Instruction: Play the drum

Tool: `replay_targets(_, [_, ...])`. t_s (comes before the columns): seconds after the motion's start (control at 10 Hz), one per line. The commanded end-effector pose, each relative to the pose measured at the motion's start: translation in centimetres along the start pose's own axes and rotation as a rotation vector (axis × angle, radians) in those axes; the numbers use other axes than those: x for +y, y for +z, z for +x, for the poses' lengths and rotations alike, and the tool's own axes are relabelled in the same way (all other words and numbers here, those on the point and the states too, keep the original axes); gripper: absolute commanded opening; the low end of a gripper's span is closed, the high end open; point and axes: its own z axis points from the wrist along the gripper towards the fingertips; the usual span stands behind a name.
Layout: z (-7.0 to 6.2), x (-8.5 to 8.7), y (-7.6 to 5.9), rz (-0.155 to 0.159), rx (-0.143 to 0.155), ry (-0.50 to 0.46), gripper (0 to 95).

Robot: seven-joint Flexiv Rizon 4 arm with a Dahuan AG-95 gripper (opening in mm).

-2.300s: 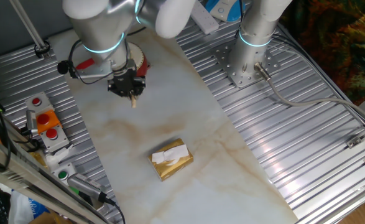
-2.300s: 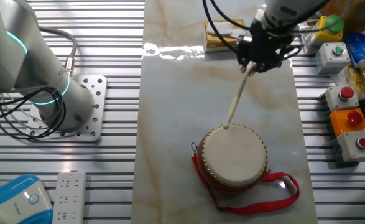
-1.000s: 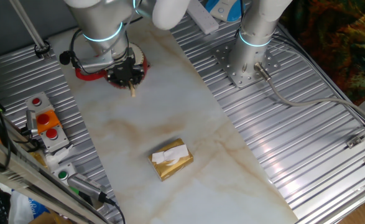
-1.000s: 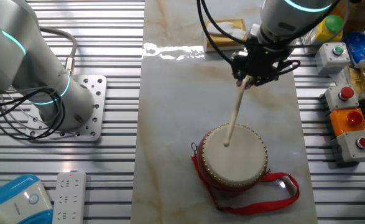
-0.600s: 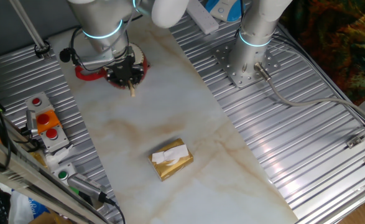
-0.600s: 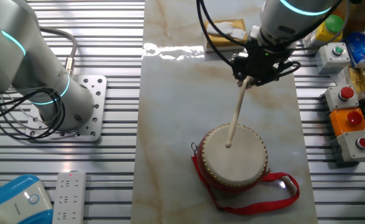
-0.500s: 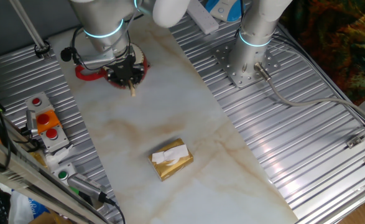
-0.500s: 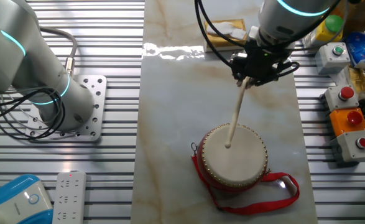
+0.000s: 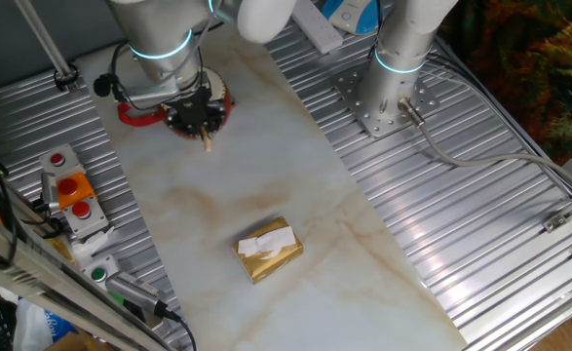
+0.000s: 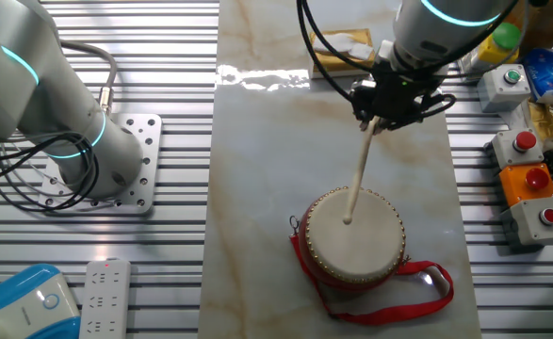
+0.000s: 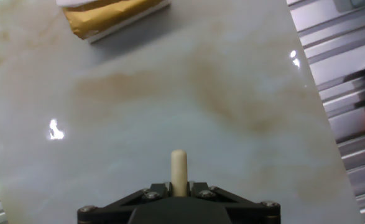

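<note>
The drum (image 10: 355, 237) is small and round, with a red body, a cream-white head and a red looped strap (image 10: 417, 282). It stands on the marble board. My gripper (image 10: 382, 115) is shut on a pale wooden drumstick (image 10: 359, 168). The stick slants down from the gripper and its tip rests on the drum head. In one fixed view the gripper (image 9: 196, 115) covers most of the drum (image 9: 137, 113); only red edges show. In the hand view the stick's butt end (image 11: 179, 169) pokes out between the shut jaws; the drum is out of view there.
A gold rectangular block (image 9: 267, 249) lies on the marble board (image 9: 266, 185), also in the hand view (image 11: 110, 15). A second robot base (image 10: 116, 165) stands on the ribbed metal table. Button boxes (image 10: 530, 184) sit at the table's edge.
Since 2.3 s ago my gripper has moved towards the drum, and the stick tip went from the head's rim towards its middle. Over the last second nothing has visibly changed.
</note>
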Motion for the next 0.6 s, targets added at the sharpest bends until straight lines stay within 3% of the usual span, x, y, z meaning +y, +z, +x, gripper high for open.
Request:
replay_targets(0.1, [-1.1,-1.0,3.5,0.027,-0.169,0.003,0.0])
replay_targets(0.2, [-2.0,-1.2,4.0,0.039,-0.165,0.009,0.0])
replay_targets(0.3, [-2.4,-1.1,3.4,0.043,-0.143,0.010,0.0])
replay_targets(0.5, [-3.0,-0.4,-1.4,0.048,-0.026,0.017,0.0])
replay_targets(0.6, [-3.3,-0.1,-3.2,0.033,-0.005,0.029,0.0])
